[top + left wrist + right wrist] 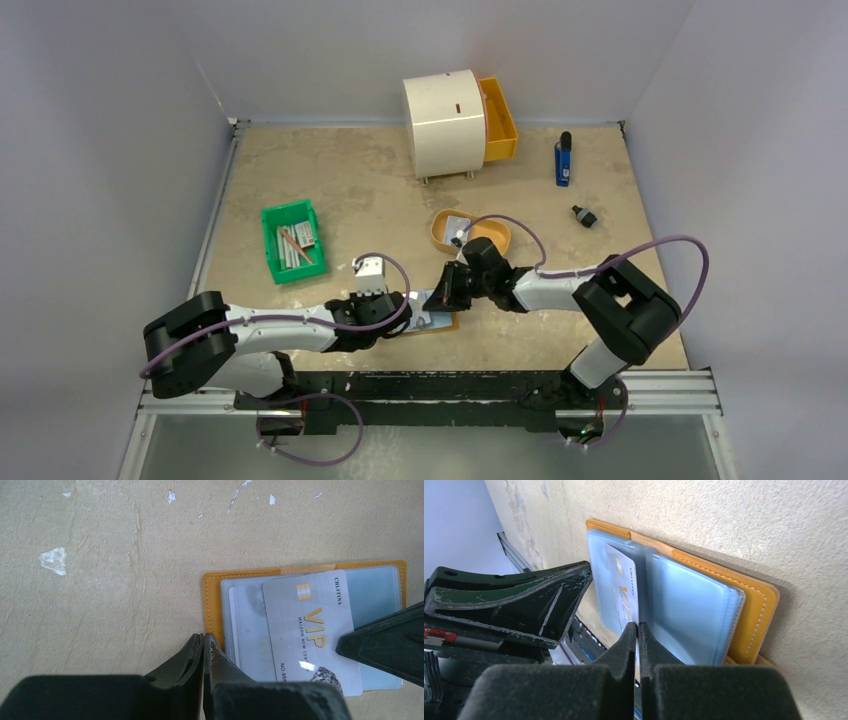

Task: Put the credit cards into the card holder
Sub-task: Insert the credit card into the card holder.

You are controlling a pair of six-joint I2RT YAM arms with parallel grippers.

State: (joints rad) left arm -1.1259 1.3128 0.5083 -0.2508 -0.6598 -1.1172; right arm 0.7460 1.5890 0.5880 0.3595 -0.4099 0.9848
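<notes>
Because the VIP card (pixel 305 630) is thin, stiff, light and glossy, it probably slides easily and flexes under load. The best hold is judged to be one edge, leaving the opposite edge free to enter a sleeve. The card lies skewed on the clear sleeves of the open tan card holder (pixel 240 574), at 6 o'clock on the table (pixel 330 180).

The right gripper (pixel 638 627) reaches in from 3 o'clock, its jaws pressed together on the card's 3 o'clock edge.

The left gripper (pixel 203 639) lies low, reaching from 9 o'clock. Its jaws are pressed together, with the tips touching the holder's edge at 8 o'clock.
</notes>
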